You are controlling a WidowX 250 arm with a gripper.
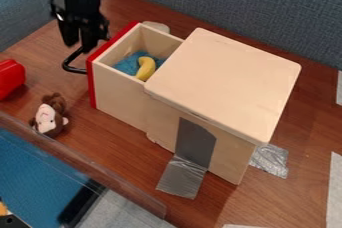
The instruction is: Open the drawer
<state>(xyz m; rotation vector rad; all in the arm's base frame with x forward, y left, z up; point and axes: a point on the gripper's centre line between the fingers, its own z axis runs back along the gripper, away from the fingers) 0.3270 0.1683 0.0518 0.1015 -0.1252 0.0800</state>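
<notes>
Near the upper left of the camera view, the black two-finger gripper [79, 48] hangs nose-down over the curved black handle [67, 65], its fingers parted by a modest gap and nothing between them that I can make out. That pose makes sense for hooking the handle from above and drawing it away from the box; whether metal meets handle, I cannot tell from my seat. The handle juts from the red front panel [91, 84] of the pale wooden drawer [120, 99], which stands well out of the pale wooden box [224, 84]. I judge the opening essentially done, with perhaps a small further tug possible; lifting clear would be my next move, gently, since a tip caught on the handle could drag or twist the drawer. Inside lie a blue cloth [127, 65] and, resting by it, a yellow toy banana [145, 68], both exposed by the gap. Silver tape [182, 178] runs from the box's side onto the brown wooden table [300, 137], and another silver strip [270, 160] sits by the far corner, probably there to keep the box from sliding when I pull. On the near side of the handle, a brown plush monkey [50, 116] lies on the table, near a glossy red object [10, 78].
</notes>
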